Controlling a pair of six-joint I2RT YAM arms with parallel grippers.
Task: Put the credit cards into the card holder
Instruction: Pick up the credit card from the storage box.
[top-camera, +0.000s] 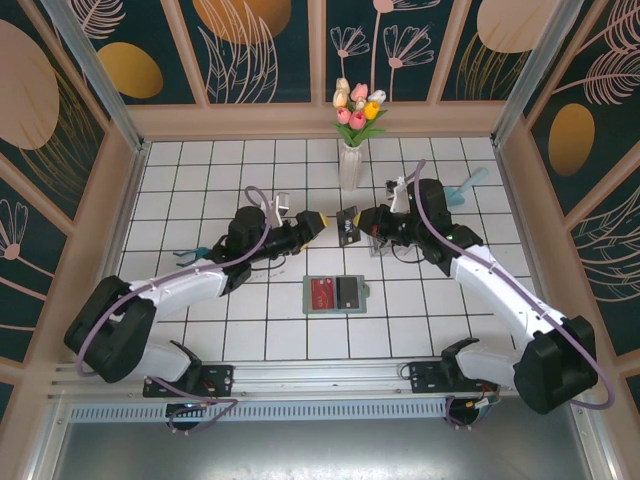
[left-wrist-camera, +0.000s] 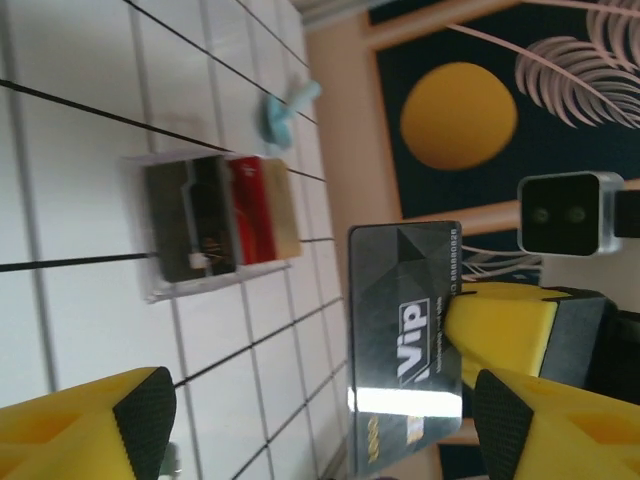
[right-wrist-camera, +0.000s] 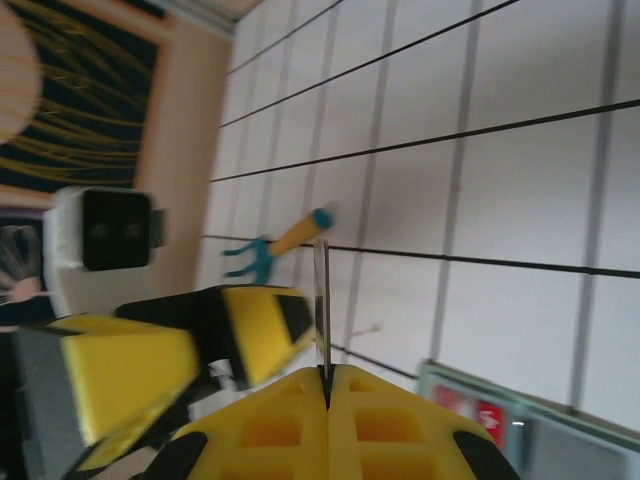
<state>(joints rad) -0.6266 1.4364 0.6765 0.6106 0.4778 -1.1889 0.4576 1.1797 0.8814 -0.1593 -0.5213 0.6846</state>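
Note:
A dark grey credit card (top-camera: 348, 225) marked "VIP" hangs upright above the table between the two grippers. My right gripper (top-camera: 368, 222) is shut on the card's edge, and the card (right-wrist-camera: 322, 290) rises edge-on from its closed yellow jaws (right-wrist-camera: 328, 385). My left gripper (top-camera: 315, 225) faces it, open. The card (left-wrist-camera: 405, 340) stands just beyond the fingertips of the left gripper (left-wrist-camera: 325, 420), not yet between its pads. The grey-green card holder (top-camera: 360, 296) lies flat on the tiles below, with a red card (top-camera: 321, 293) and a dark one on it. Its rim (right-wrist-camera: 520, 405) shows in the right wrist view.
A clear plastic box (left-wrist-camera: 150, 285) holding dark, red and tan cards lies on the tiles. A white vase of tulips (top-camera: 350, 160) stands at the back centre. A teal scoop (top-camera: 465, 185) lies at the back right, a small teal rake (top-camera: 190, 252) at the left. Wooden walls enclose the table.

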